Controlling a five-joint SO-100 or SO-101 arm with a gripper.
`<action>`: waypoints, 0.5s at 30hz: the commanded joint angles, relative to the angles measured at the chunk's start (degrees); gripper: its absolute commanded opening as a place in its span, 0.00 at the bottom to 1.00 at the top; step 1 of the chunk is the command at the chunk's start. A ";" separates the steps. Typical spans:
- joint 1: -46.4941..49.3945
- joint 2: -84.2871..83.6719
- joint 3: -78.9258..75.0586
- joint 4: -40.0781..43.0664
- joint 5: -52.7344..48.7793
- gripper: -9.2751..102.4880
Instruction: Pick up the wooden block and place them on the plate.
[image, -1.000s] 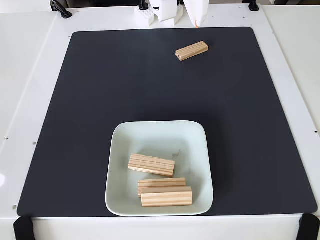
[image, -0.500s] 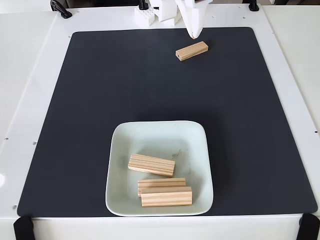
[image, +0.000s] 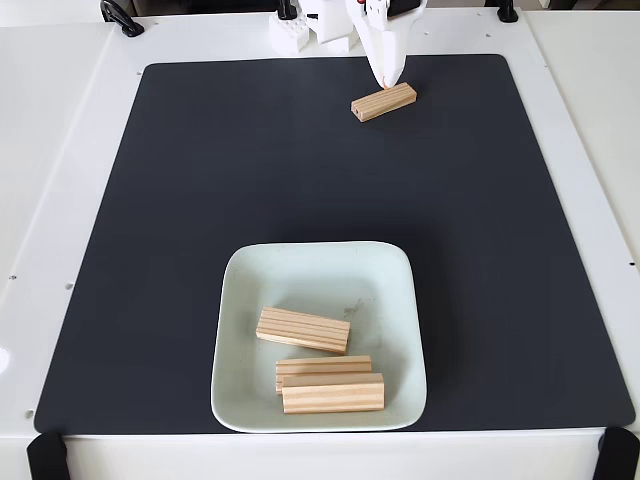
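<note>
Resting already on the plate, near its lower edge: three wooden blocks. Lying alone on the black mat, near the far edge of the table: the last wooden block. Hovering right at its upper edge: the gripper, spread of the tips impossible to tell. Remaining, by the look of it: grasping and carrying that one over.

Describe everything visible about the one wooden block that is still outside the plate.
The lone wooden block is a small light-tan rectangular bar with lengthwise grain. It lies flat on the black mat near the far edge, angled with its right end farther away. The white gripper points down just above its far side; contact cannot be told. Nothing else touches it.
</note>
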 joint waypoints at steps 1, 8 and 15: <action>-0.09 0.62 -0.97 -0.53 -0.53 0.08; -0.09 0.26 -2.99 0.00 -0.62 0.08; -0.26 0.00 -8.17 0.09 -0.70 0.08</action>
